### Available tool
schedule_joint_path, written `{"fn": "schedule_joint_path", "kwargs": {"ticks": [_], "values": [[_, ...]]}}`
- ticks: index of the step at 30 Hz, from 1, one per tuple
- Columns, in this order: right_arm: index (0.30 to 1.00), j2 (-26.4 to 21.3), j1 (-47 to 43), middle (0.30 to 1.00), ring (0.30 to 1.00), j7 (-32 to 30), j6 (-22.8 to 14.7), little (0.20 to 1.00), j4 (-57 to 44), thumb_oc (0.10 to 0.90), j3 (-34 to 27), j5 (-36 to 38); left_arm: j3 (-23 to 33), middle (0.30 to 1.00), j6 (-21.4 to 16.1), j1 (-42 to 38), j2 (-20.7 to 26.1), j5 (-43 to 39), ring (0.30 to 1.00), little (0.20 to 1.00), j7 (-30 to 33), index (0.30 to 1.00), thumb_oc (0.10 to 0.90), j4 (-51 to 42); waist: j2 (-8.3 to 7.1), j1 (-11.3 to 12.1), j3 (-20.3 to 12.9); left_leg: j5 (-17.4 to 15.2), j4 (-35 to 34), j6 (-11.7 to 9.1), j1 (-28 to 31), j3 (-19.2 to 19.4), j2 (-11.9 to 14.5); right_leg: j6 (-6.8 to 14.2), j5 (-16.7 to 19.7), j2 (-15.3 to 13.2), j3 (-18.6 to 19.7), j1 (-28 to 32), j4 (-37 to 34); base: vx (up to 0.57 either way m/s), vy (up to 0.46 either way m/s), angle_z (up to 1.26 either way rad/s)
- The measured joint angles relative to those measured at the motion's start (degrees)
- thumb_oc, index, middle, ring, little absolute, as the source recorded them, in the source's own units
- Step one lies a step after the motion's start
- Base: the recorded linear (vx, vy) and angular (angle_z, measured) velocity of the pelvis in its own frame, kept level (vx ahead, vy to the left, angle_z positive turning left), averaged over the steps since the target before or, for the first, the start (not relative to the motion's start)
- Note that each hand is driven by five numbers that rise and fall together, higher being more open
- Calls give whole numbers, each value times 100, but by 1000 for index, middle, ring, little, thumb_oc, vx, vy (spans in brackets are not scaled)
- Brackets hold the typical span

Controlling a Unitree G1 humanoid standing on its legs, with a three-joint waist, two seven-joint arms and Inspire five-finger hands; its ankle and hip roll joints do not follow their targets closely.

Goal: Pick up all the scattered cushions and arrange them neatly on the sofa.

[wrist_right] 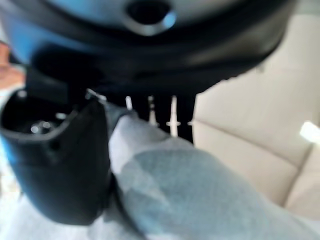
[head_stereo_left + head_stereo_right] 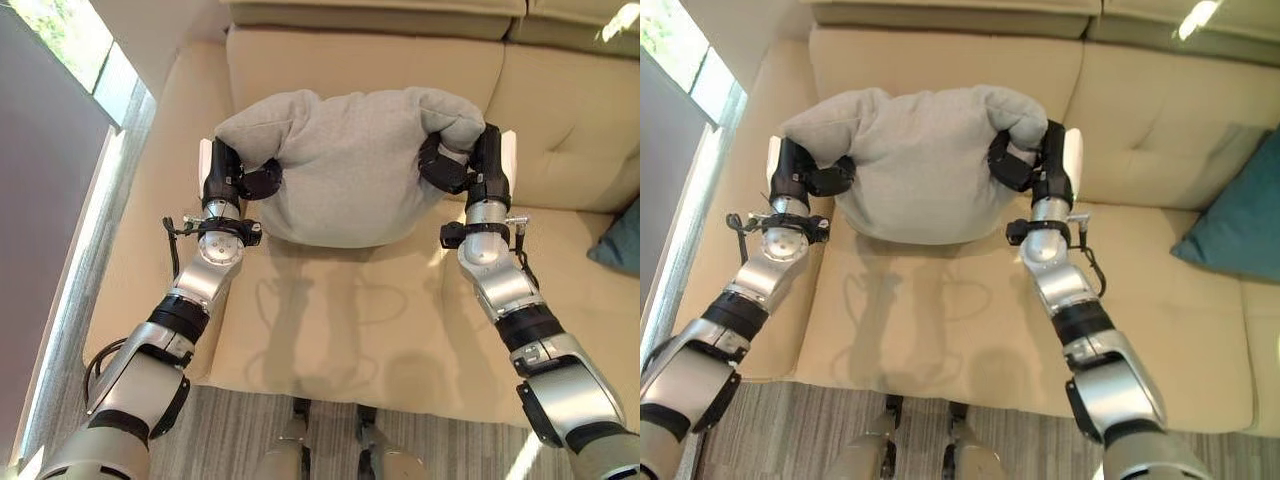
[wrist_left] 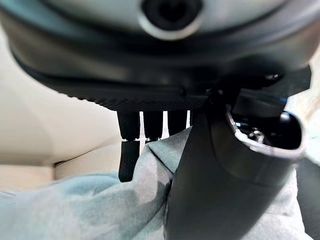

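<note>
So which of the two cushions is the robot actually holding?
The grey cushion, pinched at its top corners by the left hand and right hand. The teal cushion lies untouched on the sofa.

Silver-grey arms, black joint bands; dark left hand (image 2: 225,180), right hand (image 2: 480,165).

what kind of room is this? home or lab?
Looks like a living room, likely a home or a mock-up: a beige sofa, a grey cushion held over its seat, a teal cushion to the right, and a window beside it.
</note>
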Motion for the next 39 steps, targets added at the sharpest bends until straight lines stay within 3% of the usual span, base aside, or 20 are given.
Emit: {"fn": "schedule_joint_path", "kwargs": {"ticks": [7, 9, 10, 11, 12, 14, 15, 16, 17, 19, 20, 21, 26, 32, 39], "values": [[300, 12, -9, 300, 300, -54, -21, 300, 38, 400, 83, -10, 75, 300, -89, 7, -10, -117, 300, 300, 16, 300, 400, 10, -4, 0, 13, 25, 1, 35, 23, 127, 25, 33, -19, -16, 266, -151, 191, 9, 12, -12], [300, 14, -24, 300, 300, -51, -26, 300, 33, 400, 97, -33, 121, 300, -110, 1, -28, -133, 300, 300, 36, 300, 400, 27, 96, -7, 103, 191, 3, 281, 40, 114, 136, 272, -278, -3, 374, -656, 1123, 7, 7, -18], [300, 19, 18, 300, 300, -56, -62, 300, 22, 400, 82, -78, 117, 300, -169, 12, -68, -135, 300, 300, 55, 300, 400, 82, 176, -58, 131, 217, 4, 309, 55, 96, 157, 396, -424, -3, 408, -827, 1288, 13, 14, 20], [300, 56, 45, 300, 300, -65, -56, 300, 18, 400, 73, -102, 122, 300, -179, -22, -66, -154, 300, 300, 50, 300, 400, 139, 4, -205, 105, 191, 2, 275, 81, 212, -89, 432, 286, -254, 429, -609, 171, 12, 14, 41], [300, 79, 45, 300, 300, -79, -61, 300, -41, 400, 1, -154, 175, 300, -227, -33, -78, -153, 300, 300, 51, 300, 400, 135, -45, -237, 104, 88, 1, 150, 79, 208, -156, 184, 404, -328, 443, -558, -12, 5, 14, 26], [300, 120, -6, 300, 300, -116, -64, 300, -212, 400, 50, -220, 456, 300, -255, -22, -78, -158, 300, 300, 86, 300, 400, 115, -67, -132, 186, 43, 48, 87, -7, 357, -78, 49, 496, -246, 540, -672, -4, -6, 10, -14], [300, 147, -6, 300, 300, -120, -63, 300, -249, 400, 106, -241, 566, 300, -256, -14, -70, -159, 300, 300, 120, 300, 400, 116, -148, -160, 242, -126, 476, -87, -249, 368, -91, -24, 551, -283, 539, -655, 1, 0, 0, 0], [300, 188, 2, 300, 300, -139, -49, 300, -301, 400, 115, -250, 594, 300, -260, -12, -40, -157, 300, 300, 128, 300, 400, 107, -284, -184, 297, -284, 699, -59, -430, 378, -143, -39, 563, -346, 585, -623, 1, 8, 8, 10], [300, 166, 6, 300, 300, -147, -5, 300, -417, 400, 110, -295, 599, 300, -258, -9, -30, -158, 300, 300, 145, 300, 400, 97, -290, -191, 301, -232, 176, 14, -305, 392, -75, -39, 562, -300, 570, -621, 1, 15, 9, -5], [300, 113, 5, 300, 300, -144, 74, 300, -617, 400, 108, -370, 650, 300, -258, -21, 21, -155, 300, 300, 150, 300, 400, 51, -239, -126, 314, 318, -16, -76, -218, 435, 159, -29, 550, -111, 589, -619, -2, 18, 19, -33], [300, 105, 10, 300, 300, -144, 88, 300, -726, 400, 102, -404, 692, 300, -253, -19, 67, -155, 300, 300, 149, 300, 400, 1, -235, -144, 317, 179, -15, -68, -204, 391, 210, -26, 544, -52, 586, -619, -2, 14, 13, -10], [300, 49, 222, 300, 300, -163, 108, 300, -1057, 400, -102, -456, 701, 300, -246, -9, 34, -146, 300, 300, 131, 300, 400, -160, -252, -225, 329, 169, -13, -71, -231, 335, 164, -12, 554, -98, 502, -603, -4, 18, 18, 13], [300, 62, 765, 300, 300, -171, 137, 300, -1380, 400, -536, -634, 554, 300, -208, 313, -78, -32, 300, 300, 114, 300, 400, -582, -272, -183, 340, 170, -13, -70, -82, 337, 20, 97, 505, -241, 473, -424, -8, -1, 26, 14], [300, 164, 1207, 300, 300, -146, 160, 300, -1504, 400, -552, -679, 559, 300, -205, 732, -130, 28, 300, 300, 102, 300, 400, -748, -283, -201, 346, 23, -18, 46, -15, 371, 64, 202, 425, -194, 529, -367, -10, -53, 31, -3], [300, 184, 1335, 300, 300, -146, 161, 300, -1530, 400, -622, -678, 558, 300, -205, 746, -195, 65, 300, 300, 96, 300, 400, -824, -282, -215, 346, 22, -14, 70, -24, 425, 52, 164, 462, -205, 553, -388, -8, -36, 15, -3]]}}
